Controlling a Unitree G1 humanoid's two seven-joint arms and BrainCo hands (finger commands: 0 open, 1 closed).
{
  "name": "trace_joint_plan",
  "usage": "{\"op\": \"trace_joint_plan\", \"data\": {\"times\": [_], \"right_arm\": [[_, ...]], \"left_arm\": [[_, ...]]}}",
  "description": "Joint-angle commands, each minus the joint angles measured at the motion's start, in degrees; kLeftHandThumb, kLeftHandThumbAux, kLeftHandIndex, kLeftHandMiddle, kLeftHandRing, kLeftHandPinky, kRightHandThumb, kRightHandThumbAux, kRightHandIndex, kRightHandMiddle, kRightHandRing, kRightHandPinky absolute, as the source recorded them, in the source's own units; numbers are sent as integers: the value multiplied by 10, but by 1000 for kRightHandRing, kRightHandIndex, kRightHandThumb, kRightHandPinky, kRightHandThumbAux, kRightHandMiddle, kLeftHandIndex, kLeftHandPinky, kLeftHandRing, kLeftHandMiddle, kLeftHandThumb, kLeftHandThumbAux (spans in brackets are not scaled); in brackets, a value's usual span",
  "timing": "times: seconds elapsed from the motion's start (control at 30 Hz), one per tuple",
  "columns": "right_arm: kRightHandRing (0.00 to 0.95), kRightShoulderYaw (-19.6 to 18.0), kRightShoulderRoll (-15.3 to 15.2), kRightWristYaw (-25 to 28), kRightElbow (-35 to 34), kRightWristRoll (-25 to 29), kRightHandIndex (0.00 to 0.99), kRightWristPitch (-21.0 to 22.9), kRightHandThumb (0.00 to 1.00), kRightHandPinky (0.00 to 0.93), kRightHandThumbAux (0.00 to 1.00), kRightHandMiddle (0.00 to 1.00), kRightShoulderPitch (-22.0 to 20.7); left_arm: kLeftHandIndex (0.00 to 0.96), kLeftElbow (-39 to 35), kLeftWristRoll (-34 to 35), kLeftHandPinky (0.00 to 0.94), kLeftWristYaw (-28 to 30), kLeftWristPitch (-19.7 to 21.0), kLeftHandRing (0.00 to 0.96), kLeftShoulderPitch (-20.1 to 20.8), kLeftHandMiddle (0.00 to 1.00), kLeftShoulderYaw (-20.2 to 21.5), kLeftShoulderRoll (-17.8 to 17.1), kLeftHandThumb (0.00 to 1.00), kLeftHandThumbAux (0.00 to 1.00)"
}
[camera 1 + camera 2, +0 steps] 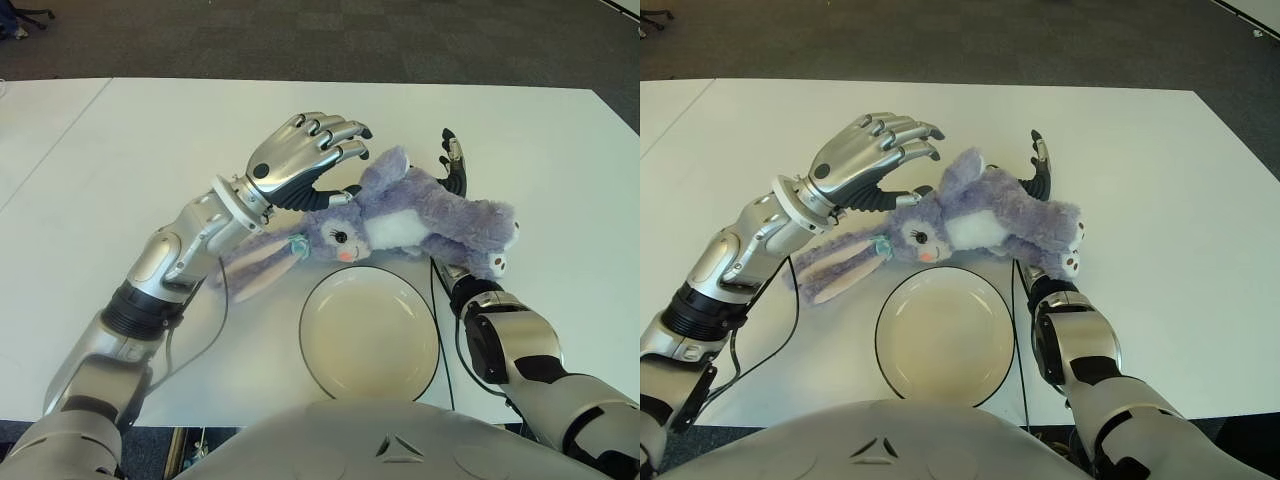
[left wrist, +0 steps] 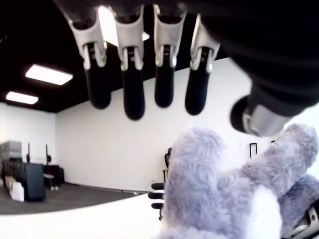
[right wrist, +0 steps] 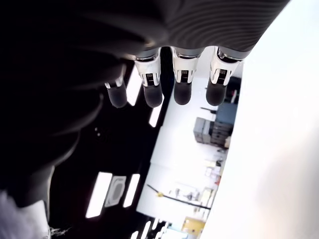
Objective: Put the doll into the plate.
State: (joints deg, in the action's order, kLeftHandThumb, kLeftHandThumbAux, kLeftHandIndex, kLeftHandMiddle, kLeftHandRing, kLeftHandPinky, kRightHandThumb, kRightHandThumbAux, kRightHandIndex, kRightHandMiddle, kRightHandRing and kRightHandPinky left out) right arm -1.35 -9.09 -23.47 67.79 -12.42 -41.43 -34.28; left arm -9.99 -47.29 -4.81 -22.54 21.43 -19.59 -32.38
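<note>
plate sits nearest me, by the table's near edge, and it holds nothing yet. just past its far rim the doll, a purple rabbit, lies with its long axis running across me: ears toward the table's left edge, feet toward the right, face turned to the plate. my left hand hovers over the head end with fingers spread and holding nothing; its thumb looks close to the doll's head, though i cannot tell if it touches. my right hand is under and behind the doll's body, fingers extended upright beyond it, seemingly propping it, not clasping. i judge the doll must come toward me, a short way, into the plate.
</note>
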Motion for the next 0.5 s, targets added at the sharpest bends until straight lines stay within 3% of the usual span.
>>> {"op": "trace_joint_plan", "data": {"times": [0.03, 0.23, 0.5], "right_arm": [[1, 42, 42, -32, 60, -42, 58, -2, 0, 0, 670, 40, 143], [0, 52, 43, -34, 58, -44, 78, -8, 0, 0, 685, 44, 143], [0, 22, 56, 68, 58, 11, 109, -35, 26, 0, 675, 45, 147]], "left_arm": [[0, 130, -90, 0, -78, -23, 0, 4, 0, -61, 27, 147, 359], [0, 232, -32, 0, -29, -56, 0, 24, 0, -90, 57, 151, 339], [0, 326, -2, 0, 8, -90, 0, 62, 0, -115, 86, 139, 318]]}}
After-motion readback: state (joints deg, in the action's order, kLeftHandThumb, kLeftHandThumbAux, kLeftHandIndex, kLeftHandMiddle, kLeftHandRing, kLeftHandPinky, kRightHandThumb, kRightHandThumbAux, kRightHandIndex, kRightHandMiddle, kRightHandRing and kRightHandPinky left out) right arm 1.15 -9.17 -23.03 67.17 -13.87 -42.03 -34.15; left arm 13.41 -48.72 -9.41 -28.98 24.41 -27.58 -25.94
